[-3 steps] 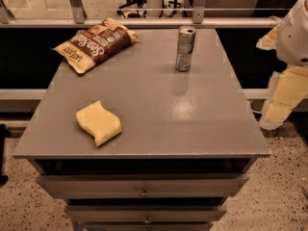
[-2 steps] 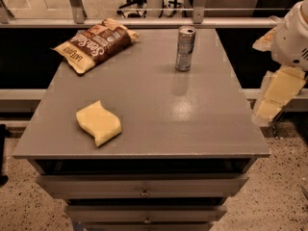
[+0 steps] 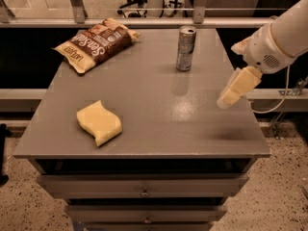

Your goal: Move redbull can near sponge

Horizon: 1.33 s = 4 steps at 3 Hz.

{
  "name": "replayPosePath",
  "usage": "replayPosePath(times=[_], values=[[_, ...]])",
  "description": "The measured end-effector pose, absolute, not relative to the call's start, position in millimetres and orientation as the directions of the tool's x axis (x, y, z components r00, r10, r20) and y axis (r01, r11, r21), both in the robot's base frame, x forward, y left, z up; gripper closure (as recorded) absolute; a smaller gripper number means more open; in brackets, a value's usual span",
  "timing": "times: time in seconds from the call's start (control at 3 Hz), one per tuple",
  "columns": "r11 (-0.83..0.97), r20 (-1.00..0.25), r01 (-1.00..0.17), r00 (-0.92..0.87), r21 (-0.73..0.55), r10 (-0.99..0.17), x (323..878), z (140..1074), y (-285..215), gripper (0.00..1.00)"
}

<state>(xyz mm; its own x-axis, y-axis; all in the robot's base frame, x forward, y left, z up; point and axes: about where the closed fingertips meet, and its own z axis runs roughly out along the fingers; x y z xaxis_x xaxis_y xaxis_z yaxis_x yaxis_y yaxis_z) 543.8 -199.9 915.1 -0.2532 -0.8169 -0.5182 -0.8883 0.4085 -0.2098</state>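
The redbull can (image 3: 186,48) is seen standing upright near the back edge of the grey table (image 3: 163,129), a bit to the right of the middle. Its long side runs straight up and down. Its shiny top with the pull tab is turned up. A faint shine from the can is seen on the table top just in front of it.

The sponge (image 3: 99,122) is laid flat near the front left part of the table. It is pale yellow with wavy edges. Its long side is slanted, from the back left to the front right. The can and the sponge are set well apart.

A brown chip bag (image 3: 95,43) is laid flat at the back left corner, with its long side slanted too. It is to the left of the can and is not touched by it.

The gripper (image 3: 231,93) is held by the right edge of the table, in front of the can and to its right, well apart from it. It is pointed down and to the left, at the end of a white arm (image 3: 281,35) that comes in from the right. It seems to be held a little above the table top. Whether it is open or shut cannot be told from this side. The can is not touched by it.

Drawers (image 3: 144,186) are seen under the table top.
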Motion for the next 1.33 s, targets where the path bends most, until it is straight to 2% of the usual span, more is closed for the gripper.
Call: replayPosePath(times=[0.67, 1.33], values=[[0.523, -0.73, -0.836, -0.253, -0.165, -0.635, 632.0, 889.7, -183.2, 0.0], [0.584, -0.894, -0.809, -0.215, -0.062, -0.393, 694.7, 888.6, -149.3, 0.0]])
